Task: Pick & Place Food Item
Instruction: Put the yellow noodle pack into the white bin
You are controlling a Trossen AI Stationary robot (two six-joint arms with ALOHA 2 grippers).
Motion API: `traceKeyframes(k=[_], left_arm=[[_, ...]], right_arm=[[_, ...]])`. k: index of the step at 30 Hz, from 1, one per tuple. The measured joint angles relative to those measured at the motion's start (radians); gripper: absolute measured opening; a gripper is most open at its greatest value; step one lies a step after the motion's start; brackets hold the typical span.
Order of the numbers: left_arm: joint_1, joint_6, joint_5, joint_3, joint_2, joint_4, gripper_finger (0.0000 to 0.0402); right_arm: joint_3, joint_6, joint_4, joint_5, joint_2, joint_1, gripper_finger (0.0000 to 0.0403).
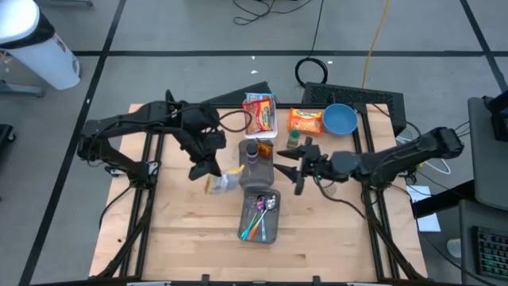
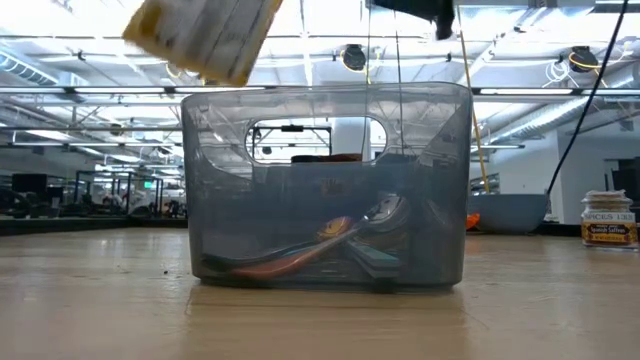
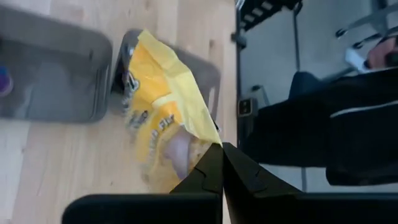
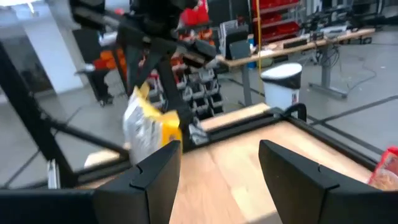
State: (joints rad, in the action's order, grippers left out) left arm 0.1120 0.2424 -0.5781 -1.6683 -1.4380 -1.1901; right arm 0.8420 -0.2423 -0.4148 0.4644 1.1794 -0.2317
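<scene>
A yellow snack packet [image 3: 163, 118] hangs in the air over the table's middle, with my left gripper [image 3: 222, 163] shut on it. In the high view the packet [image 1: 217, 184] is just left of a grey bin [image 1: 259, 176] that holds a bottle [image 1: 252, 151]. The low view shows the packet [image 2: 205, 35] high above the tabletop. My right gripper [image 1: 290, 169] stands open to the right of that bin, level, with nothing between its fingers [image 4: 155, 168]; it faces the left arm and the packet [image 4: 146, 127]. My left gripper pinches the packet's edge [image 3: 208, 138] near one corner between its two shut fingers, which come slanting down from the table's left. The packet hangs below the fingers, clear of the table, crumpled and slack.
A second grey bin [image 1: 260, 216] with several utensils stands toward the near edge; in the low view this bin [image 2: 325, 185] fills the middle. Along the far edge lie two food packets [image 1: 260, 114] [image 1: 305, 120], a small jar [image 1: 294, 139] and a blue bowl [image 1: 340, 119].
</scene>
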Motion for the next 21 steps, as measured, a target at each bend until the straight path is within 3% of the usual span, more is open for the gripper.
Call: traceKeyframes(k=[7,12,18,21], left_arm=[[-0.001,0.026,-0.026,-0.004,-0.01,0.079,0.0],[-0.004,0.03,-0.068,-0.004,-0.042,0.142,0.0],[-0.006,0.03,-0.139,-0.004,-0.104,0.196,0.0],[-0.01,0.022,-0.153,-0.004,-0.129,0.211,0.0]], right_arm=[[0.001,0.024,-0.164,-0.05,0.084,0.036,0.021],[0.029,0.017,-0.162,-0.123,0.135,0.052,0.021],[0.067,0.019,-0.15,-0.135,0.183,0.056,0.021],[0.08,0.018,-0.156,-0.203,0.192,0.06,0.021]])
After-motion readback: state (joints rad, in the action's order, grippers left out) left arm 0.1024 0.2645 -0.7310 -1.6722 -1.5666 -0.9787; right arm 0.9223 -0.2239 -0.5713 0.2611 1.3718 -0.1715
